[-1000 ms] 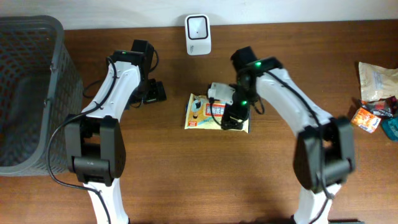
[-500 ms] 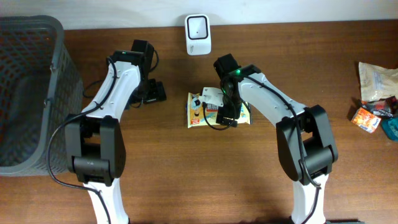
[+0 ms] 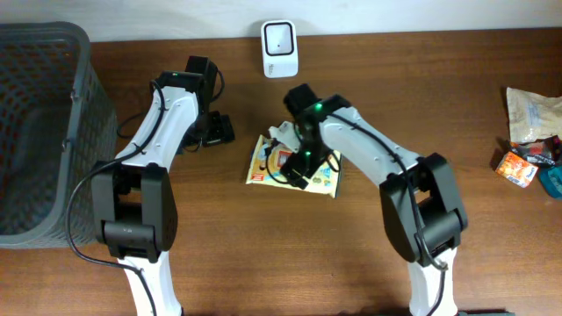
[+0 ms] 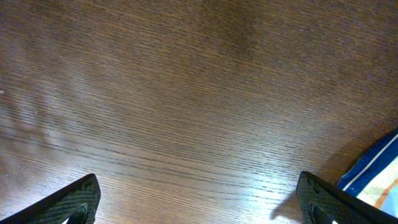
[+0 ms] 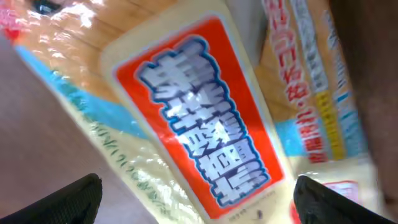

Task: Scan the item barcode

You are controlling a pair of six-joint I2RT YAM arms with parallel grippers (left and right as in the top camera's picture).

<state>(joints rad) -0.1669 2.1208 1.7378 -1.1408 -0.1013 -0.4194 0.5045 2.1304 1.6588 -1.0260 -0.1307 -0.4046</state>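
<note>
Seemingly glossy flat packet [image 5: 199,124], woodgrain table [image 4: 186,93].

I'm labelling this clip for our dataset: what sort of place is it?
Probably a mock shop checkout on a wooden table: a white barcode scanner at the back, a dark mesh basket beside the left arm, and a printed snack packet mid-table.

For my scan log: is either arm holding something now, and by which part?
Nothing is held. The right end effector stands open over the snack packet; the left end effector is open above the table.
</note>
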